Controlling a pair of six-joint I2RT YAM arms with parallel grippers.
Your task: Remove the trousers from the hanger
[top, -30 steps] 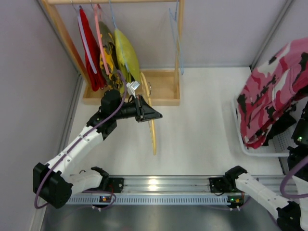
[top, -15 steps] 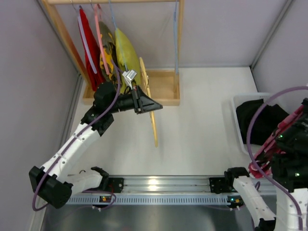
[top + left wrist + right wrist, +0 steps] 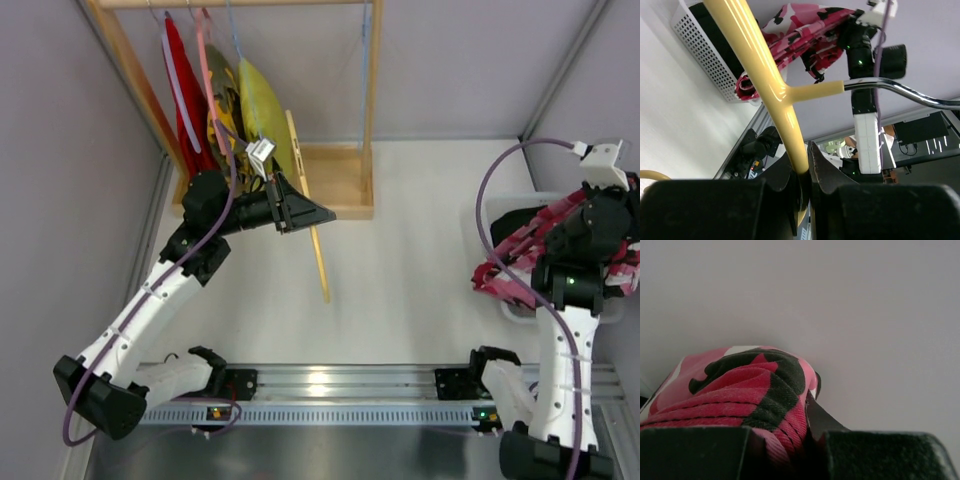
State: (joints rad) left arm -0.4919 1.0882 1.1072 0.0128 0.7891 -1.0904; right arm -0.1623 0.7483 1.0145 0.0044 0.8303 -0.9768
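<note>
Hanger (image 3: 320, 262) between left claw (image 3: 802, 160) jaws, rack (image 3: 340, 190) just beside claw. Trousers (image 3: 755, 390) in right claw (image 3: 810, 427), basket (image 3: 512, 312) beneath.

Pink, white and black camouflage trousers (image 3: 508, 272) hang bunched from my right tool (image 3: 790, 435), trailing over a white basket (image 3: 705, 55); plain black trousers (image 3: 514, 225) lie crumpled inside; my left tool (image 3: 805, 170) pinches the bare yellow hanger (image 3: 318, 245)
</note>
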